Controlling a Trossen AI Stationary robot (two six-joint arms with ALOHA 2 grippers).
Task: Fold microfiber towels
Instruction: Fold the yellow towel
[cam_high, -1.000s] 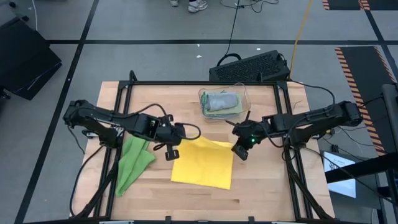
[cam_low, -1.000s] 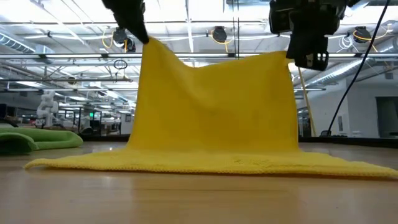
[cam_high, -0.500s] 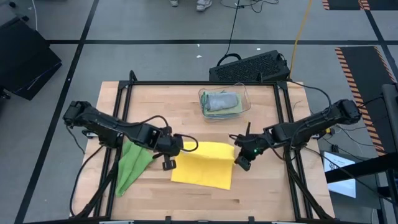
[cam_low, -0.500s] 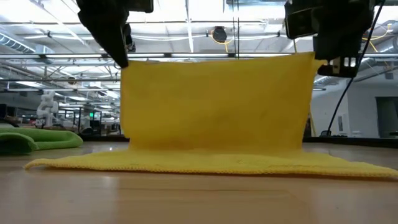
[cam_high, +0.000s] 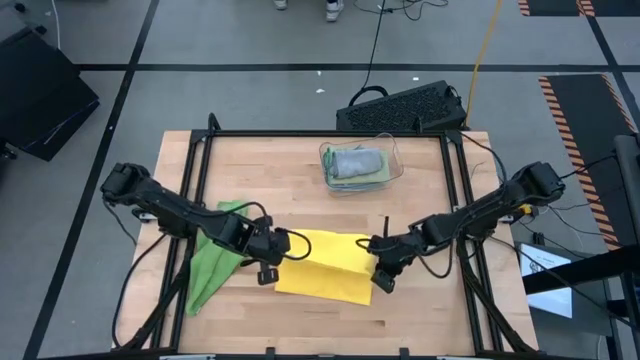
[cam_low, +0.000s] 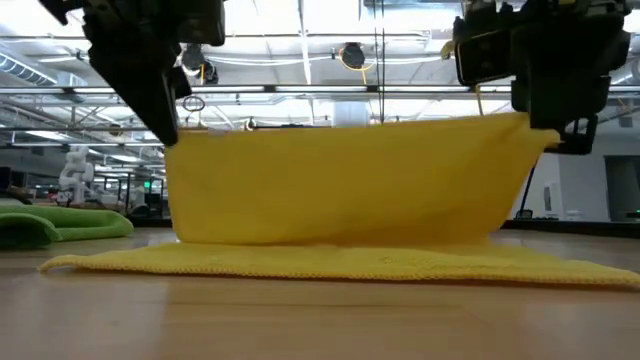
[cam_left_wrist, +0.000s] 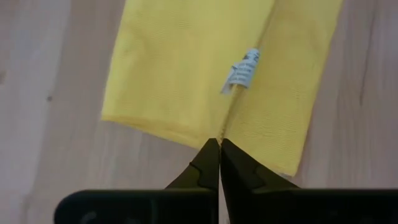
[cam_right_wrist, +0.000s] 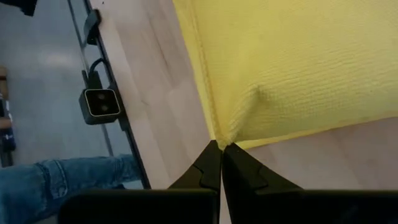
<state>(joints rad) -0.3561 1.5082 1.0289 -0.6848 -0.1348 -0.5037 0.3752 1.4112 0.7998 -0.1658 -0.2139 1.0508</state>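
Towel, yellow (cam_high: 325, 265), lay mid-bench (cam_high: 420, 310), its far edge lifted: my left tool (cam_high: 268, 251) and right tool (cam_high: 381, 252) each pinched one corner tight. Green towel (cam_high: 213, 260) lay left.

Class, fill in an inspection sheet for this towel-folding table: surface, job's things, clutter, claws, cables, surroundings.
Surface: wooden table inside a black frame.
Job's things: yellow towel lifted along one edge, its other half flat; green towel crumpled beside it; grey towel in a clear bin.
Clutter: nothing seen.
Claws: left claw and right claw each shut on a corner of the yellow towel.
Cables: black leads along both arms; yellow cord on the floor.
Surroundings: black case with a handle behind the table; a person's feet at the far edge.
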